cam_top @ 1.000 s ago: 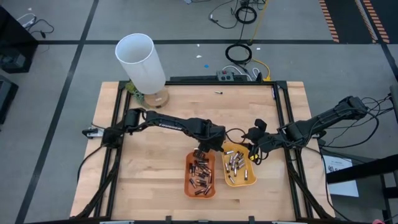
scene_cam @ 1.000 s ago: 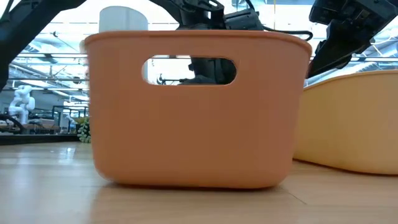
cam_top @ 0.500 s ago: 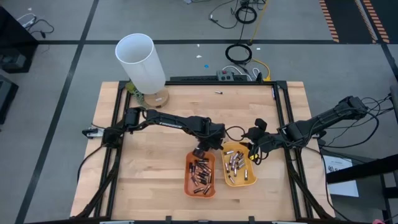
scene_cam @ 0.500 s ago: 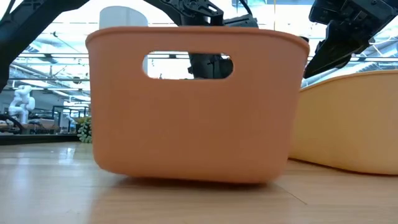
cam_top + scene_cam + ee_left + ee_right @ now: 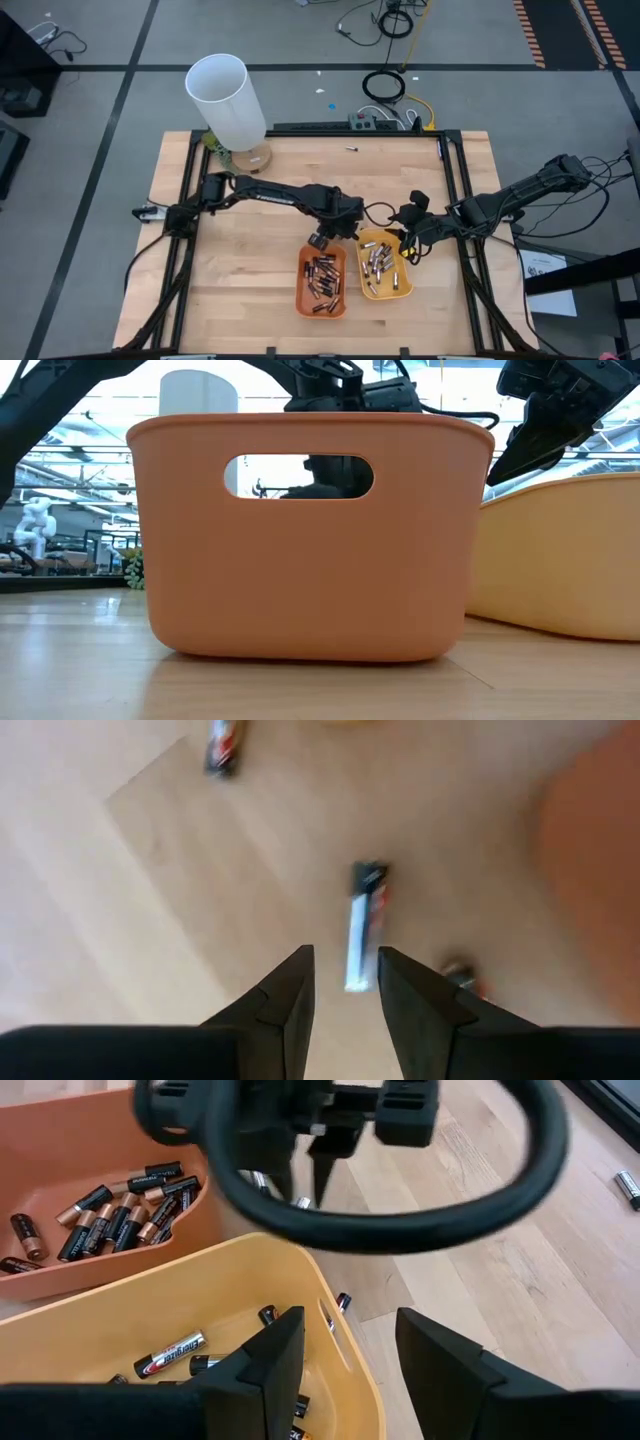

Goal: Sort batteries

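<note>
Orange tray (image 5: 322,284) holds dark batteries (image 5: 120,1215), yellow tray (image 5: 385,275) silvery ones; few loose on table (image 5: 365,925); left gripper (image 5: 343,982) spread, empty, above one; right gripper (image 5: 350,1345) spread, empty.

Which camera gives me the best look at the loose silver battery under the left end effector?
The left wrist view: the silver battery lies on bare wood just ahead of the open left end effector, unobstructed. The high view hides it under the arm, the low view's orange tray blocks it, and the right wrist view shows no clear sight.
</note>
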{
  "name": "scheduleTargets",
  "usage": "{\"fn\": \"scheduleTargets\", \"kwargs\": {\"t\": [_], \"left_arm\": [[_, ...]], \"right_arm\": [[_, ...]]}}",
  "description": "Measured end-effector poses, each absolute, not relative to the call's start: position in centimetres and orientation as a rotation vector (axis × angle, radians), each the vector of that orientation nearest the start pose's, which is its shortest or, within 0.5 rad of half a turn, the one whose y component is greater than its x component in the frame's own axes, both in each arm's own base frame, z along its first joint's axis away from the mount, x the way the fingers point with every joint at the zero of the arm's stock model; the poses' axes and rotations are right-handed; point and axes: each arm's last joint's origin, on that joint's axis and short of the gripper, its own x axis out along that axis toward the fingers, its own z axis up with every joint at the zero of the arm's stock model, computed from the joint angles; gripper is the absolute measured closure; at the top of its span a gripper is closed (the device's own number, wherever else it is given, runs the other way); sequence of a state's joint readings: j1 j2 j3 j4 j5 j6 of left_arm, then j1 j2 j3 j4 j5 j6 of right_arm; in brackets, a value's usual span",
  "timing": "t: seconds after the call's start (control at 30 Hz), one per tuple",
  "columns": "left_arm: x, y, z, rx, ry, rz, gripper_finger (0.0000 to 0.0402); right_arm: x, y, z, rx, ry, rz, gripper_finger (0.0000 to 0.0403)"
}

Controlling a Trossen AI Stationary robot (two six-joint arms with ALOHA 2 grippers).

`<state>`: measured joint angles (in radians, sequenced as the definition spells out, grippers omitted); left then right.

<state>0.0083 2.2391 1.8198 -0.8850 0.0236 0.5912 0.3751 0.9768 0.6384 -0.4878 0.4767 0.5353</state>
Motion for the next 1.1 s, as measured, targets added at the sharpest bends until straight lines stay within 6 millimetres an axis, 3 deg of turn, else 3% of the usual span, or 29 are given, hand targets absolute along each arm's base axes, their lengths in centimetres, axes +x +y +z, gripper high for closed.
{"fn": "scheduleTargets", "kwargs": {"t": [0.27, 0.57, 0.8, 1.1], "left_arm": [[45.5, 1.3, 17.9, 0.552, 1.278, -0.349, 0.0279], [45.8, 1.6, 18.0, 0.780, 1.263, -0.379, 0.0279], [46.2, 2.0, 16.8, 0.795, 1.268, -0.377, 0.0279], [46.5, 0.5, 15.8, 0.783, 1.269, -0.382, 0.0279]], "right_arm": [[17.8, 5.6, 22.9, 0.161, 0.698, -0.295, 0.0252], [17.8, 5.5, 22.9, 0.158, 0.689, -0.313, 0.0252], [17.9, 5.5, 22.9, 0.163, 0.689, -0.311, 0.0252], [17.9, 5.6, 22.9, 0.170, 0.684, -0.306, 0.0252]]}}
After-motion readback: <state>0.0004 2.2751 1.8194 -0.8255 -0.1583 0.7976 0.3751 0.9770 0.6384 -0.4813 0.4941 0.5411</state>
